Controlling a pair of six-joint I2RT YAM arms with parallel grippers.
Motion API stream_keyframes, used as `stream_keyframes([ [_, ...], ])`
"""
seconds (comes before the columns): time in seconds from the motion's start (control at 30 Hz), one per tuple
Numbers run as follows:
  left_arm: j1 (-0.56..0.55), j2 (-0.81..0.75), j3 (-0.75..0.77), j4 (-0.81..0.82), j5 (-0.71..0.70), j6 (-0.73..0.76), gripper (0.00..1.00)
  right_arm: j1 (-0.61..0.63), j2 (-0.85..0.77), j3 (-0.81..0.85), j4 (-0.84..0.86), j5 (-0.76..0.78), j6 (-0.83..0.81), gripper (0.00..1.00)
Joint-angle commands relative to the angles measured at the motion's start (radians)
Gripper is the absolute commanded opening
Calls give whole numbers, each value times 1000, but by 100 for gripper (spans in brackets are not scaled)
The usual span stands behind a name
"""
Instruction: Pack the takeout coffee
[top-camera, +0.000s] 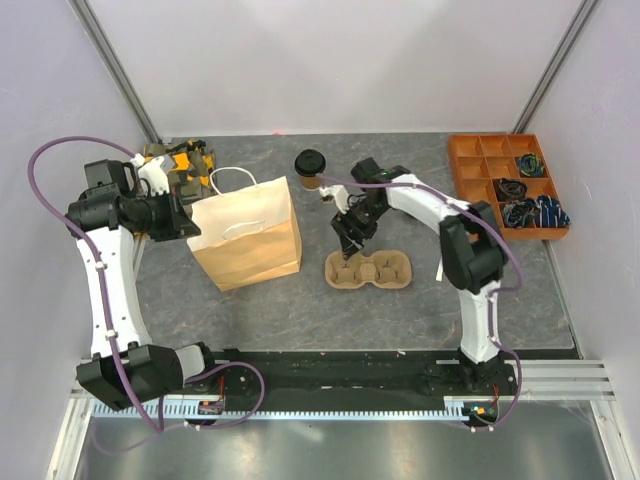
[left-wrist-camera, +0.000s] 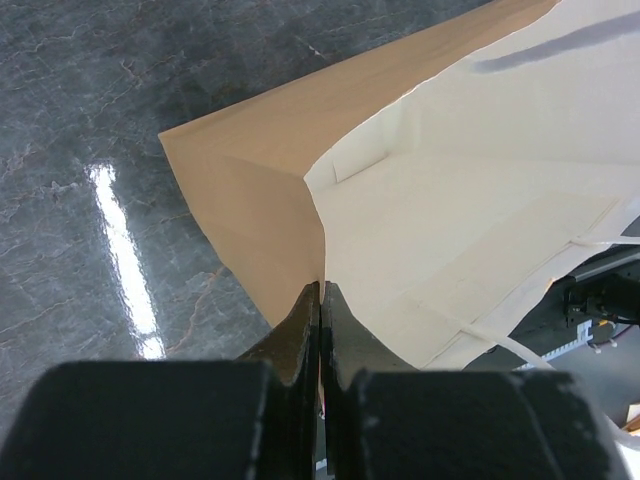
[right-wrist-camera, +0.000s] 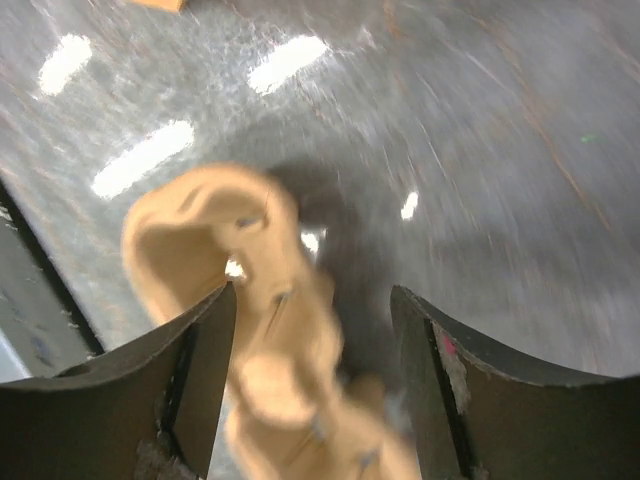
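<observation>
Overhead, the grey bench (top-camera: 400, 310) takes up most of the view. On it, the brown paper bag (top-camera: 245, 240) sits toward 9 o'clock of centre, with a white handle at its 12 o'clock edge. My left jaws are pressed together on the bag's rim at its 10 o'clock corner, and the cream lining shows past my fingertips (left-wrist-camera: 300, 330). An orange compartment tray (top-camera: 456, 150) sits at 2 o'clock with dark bits in some cells. The pulp carrier (top-camera: 385, 270) lies near centre, just at 3 o'clock of the bag. My right jaws stand apart above its 9 o'clock end. My wrist view is blurred, so I cannot tell whether they touch it. The takeout coffee (top-camera: 310, 175) stands upright at 11 o'clock of the carrier, black lid (top-camera: 310, 161) on, apart from both jaws.
</observation>
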Motion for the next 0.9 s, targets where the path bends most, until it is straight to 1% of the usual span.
stream_keyframes([
  [0.0,-7,-36,-26,20,21,8,2,-68,-255,-132,89,18,186,71],
  [0.07,-7,-48,-30,25,16,5,2,-108,-311,-202,134,48,295,69],
  [0.13,-7,-55,-32,28,13,-4,2,-136,-389,-303,167,78,364,69],
  [0.17,-8,-56,-30,28,13,-7,2,-160,-415,-379,184,99,443,68],
  [0.2,-8,-59,-27,26,11,-12,2,-171,-466,-412,194,117,458,67],
  [0.3,-8,-64,-24,23,14,-17,2,-187,-564,-536,238,196,568,65],
  [0.4,-8,-65,-24,25,17,-20,2,-191,-630,-637,287,260,634,59],
  [0.5,-8,-68,-24,26,22,-20,2,-222,-647,-700,324,265,644,56],
  [0.53,-10,-70,-24,26,24,-20,2,-254,-646,-710,332,259,644,56],
  [0.63,-8,-70,-24,26,21,-23,2,-306,-649,-722,332,217,639,54],
  [0.73,-8,-65,-21,29,24,-29,2,-332,-662,-730,333,142,633,53],
  [0.8,-10,-62,-21,29,27,-35,2,-334,-678,-731,332,89,630,52],
  [0.87,-8,-62,-21,31,28,-38,2,-337,-699,-724,333,72,628,52],
])
